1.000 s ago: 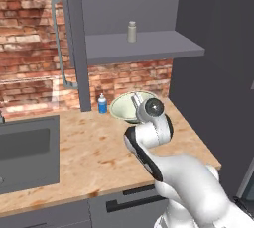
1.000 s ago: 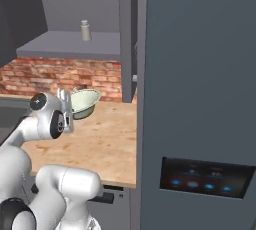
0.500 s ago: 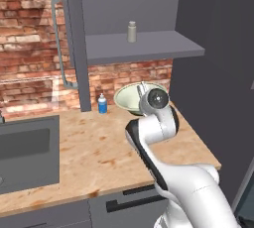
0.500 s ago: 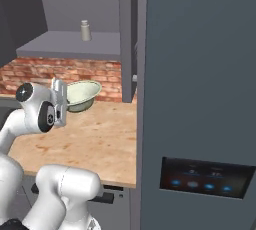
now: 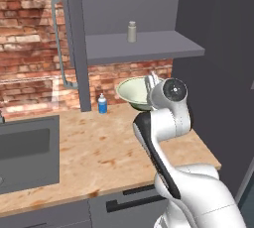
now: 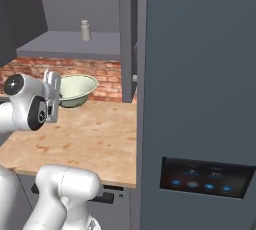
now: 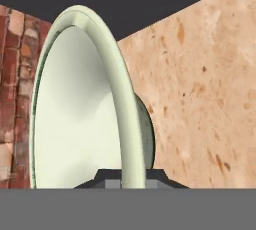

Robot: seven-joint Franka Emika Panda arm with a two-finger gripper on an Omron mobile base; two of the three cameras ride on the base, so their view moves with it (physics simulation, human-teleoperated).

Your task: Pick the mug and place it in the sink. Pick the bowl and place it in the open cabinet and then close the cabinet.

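Bowl leg of the task under way. The gripper (image 6: 54, 94) is clamped on the rim of the bowl (image 5: 135, 92); in the hand view the two fingertips (image 7: 111, 179) pinch the near rim of the bowl (image 7: 85, 104) from either side, the wall between them.

Change over the last second: the bowl has gone up. A second ago it hung low in front of the brick wall, just above the counter's back edge; now it sits higher and closer to the underside of the cabinet shelf (image 5: 144, 48). The wrist has also swung round, so the bowl has gone from tipped toward level. My reading: the lift is well along, and what is left is the rise above the shelf's front edge, the set-down, then closing the cabinet door (image 6: 200, 64).

Position: bowl held clear of the counter (image 5: 104, 147), over its back right part, below the shelf and apart from it. The small blue bottle (image 5: 102, 104) stands at the counter's back edge to the bowl's left, not touching. A grey bottle (image 5: 132, 31) stands on the shelf.

Orientation: in both base views the mouth faces up, only slightly tilted, rim plane near horizontal. Being round, it has no long axis; its widest spread lies across the rim.

The sink (image 5: 27, 147) is at the counter's left end.
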